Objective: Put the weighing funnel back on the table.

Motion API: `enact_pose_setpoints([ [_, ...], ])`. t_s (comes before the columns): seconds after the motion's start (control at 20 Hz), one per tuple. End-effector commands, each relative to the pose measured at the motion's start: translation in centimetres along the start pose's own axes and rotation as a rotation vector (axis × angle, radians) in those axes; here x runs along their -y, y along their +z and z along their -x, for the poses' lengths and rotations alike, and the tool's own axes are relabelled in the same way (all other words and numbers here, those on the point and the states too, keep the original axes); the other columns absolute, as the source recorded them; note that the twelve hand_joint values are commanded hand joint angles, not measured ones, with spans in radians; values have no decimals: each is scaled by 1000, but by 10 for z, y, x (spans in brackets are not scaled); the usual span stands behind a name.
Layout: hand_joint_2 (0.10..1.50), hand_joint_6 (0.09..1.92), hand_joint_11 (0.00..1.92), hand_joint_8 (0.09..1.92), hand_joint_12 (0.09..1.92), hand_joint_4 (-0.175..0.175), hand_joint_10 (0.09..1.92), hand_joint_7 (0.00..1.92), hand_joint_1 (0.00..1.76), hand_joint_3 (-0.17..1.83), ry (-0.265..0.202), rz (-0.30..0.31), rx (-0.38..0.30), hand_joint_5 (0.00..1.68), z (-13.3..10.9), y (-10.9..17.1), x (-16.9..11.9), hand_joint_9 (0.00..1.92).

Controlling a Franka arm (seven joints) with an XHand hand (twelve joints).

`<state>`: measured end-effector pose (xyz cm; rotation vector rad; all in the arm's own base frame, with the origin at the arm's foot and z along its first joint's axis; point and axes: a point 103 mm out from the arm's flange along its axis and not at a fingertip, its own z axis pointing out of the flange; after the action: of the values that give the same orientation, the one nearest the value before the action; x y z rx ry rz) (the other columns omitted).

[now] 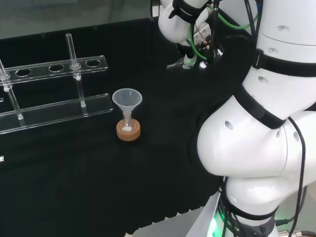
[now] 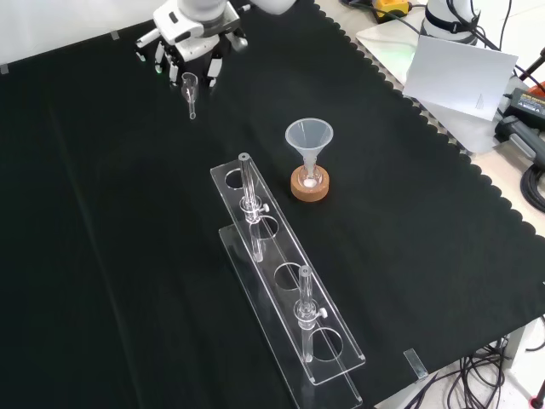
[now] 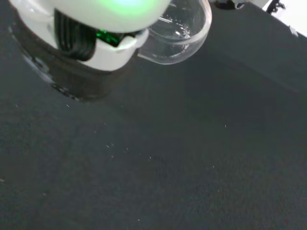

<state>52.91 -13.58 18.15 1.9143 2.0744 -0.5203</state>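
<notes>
In the front view my hand (image 2: pixel 192 38) hangs at the far end of the black cloth with its fingers (image 2: pixel 211 75) pointing down. The weighing funnel (image 2: pixel 190 92), a small clear cup with a short stem, has its cup between my fingertips. Its stem points toward the camera; whether it touches the cloth I cannot tell. The wrist view has the clear cup (image 3: pixel 178 29) right against a white part of the hand (image 3: pixel 96 28), with the cloth behind. In the head view the hand (image 1: pixel 190 57) sits behind the arm's upper links.
The big funnel (image 2: pixel 308 138) stands in a small flask on a cork ring (image 2: pixel 309 186) mid-cloth. A clear rack (image 2: pixel 285 290) with two tubes runs toward the near edge. White paper (image 2: pixel 456 72) and cables lie past the cloth's right edge in the front view.
</notes>
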Motion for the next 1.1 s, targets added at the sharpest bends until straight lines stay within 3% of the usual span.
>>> enact_pose_setpoints([
  [0.05,651,432,133,87,1499,175,147,1751,1128,596,10,-3,-32,1383,14,26,-7,1151],
  [0.4,651,434,134,87,1499,175,147,1750,1128,596,5,-28,-42,1382,12,45,-1,1151],
  [1.1,652,436,135,87,1499,175,146,1748,1128,596,-40,-78,-69,1380,-29,74,15,1151],
])
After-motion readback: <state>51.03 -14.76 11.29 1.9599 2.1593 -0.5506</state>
